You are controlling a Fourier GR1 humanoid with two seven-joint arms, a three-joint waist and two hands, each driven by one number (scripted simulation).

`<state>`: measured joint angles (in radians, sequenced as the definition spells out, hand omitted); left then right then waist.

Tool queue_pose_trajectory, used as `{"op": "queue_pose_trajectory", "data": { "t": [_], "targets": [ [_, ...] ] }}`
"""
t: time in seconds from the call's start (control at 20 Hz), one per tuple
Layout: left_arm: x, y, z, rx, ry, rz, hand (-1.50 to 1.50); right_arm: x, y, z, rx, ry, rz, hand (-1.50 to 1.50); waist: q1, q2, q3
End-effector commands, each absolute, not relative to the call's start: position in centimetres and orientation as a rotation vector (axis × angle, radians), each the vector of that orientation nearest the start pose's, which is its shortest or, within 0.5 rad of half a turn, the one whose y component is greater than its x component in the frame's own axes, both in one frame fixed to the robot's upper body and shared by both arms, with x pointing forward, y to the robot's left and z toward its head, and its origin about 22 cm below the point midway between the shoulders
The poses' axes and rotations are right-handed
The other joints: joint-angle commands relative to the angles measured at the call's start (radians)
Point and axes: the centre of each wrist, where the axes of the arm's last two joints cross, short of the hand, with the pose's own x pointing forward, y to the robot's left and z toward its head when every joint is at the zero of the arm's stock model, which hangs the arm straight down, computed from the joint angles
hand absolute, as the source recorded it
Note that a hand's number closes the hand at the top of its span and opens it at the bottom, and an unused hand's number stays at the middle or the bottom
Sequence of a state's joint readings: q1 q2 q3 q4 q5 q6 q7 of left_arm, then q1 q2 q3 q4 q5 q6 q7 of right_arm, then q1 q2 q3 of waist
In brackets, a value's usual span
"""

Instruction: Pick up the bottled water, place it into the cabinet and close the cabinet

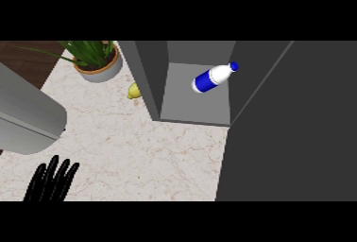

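The bottled water (213,78), white with a blue label and blue cap, lies tilted on the grey shelf inside the open cabinet (195,106), cap toward the upper right. No hand touches it. My left hand (51,182) shows at the lower left over the marble counter, fingers straight and pointing up, holding nothing. The right hand does not show. A large dark grey panel (293,137), seemingly the cabinet's door, fills the right side of the view and stands beside the shelf opening.
A potted green plant (97,59) stands at the back left of the counter (140,151). A yellow object (134,91) peeks out beside the cabinet's left wall. A grey rounded object crosses the left edge.
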<state>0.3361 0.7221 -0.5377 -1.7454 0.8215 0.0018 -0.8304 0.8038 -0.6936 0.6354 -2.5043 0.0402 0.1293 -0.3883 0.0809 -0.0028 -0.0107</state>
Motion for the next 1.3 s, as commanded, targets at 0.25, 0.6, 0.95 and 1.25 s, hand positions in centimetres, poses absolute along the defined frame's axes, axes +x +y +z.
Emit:
{"op": "queue_pose_trajectory", "data": {
  "t": [0.25,0.6,0.95,1.25],
  "targets": [
    [11.7,32.1,-0.2,-0.502,-1.84,0.073,-1.5,5.3,-19.4,15.5,0.712,-1.778,0.909,1.5,0.046,0.021,-0.003],
    [11.4,33.9,0.5,-0.52,-1.829,0.041,-1.5,8.0,-18.5,14.3,0.688,-1.719,1.052,1.5,0.089,0.033,-0.006],
    [11.6,35.0,1.1,-0.528,-1.854,0.019,-1.5,9.3,-16.8,13.7,0.717,-1.716,0.946,1.5,0.11,0.037,-0.009],
    [11.9,35.9,1.8,-0.534,-1.853,-0.006,-1.5,10.5,-16.3,13.4,0.695,-1.718,0.838,1.5,0.11,0.046,-0.008]
  ]
}}
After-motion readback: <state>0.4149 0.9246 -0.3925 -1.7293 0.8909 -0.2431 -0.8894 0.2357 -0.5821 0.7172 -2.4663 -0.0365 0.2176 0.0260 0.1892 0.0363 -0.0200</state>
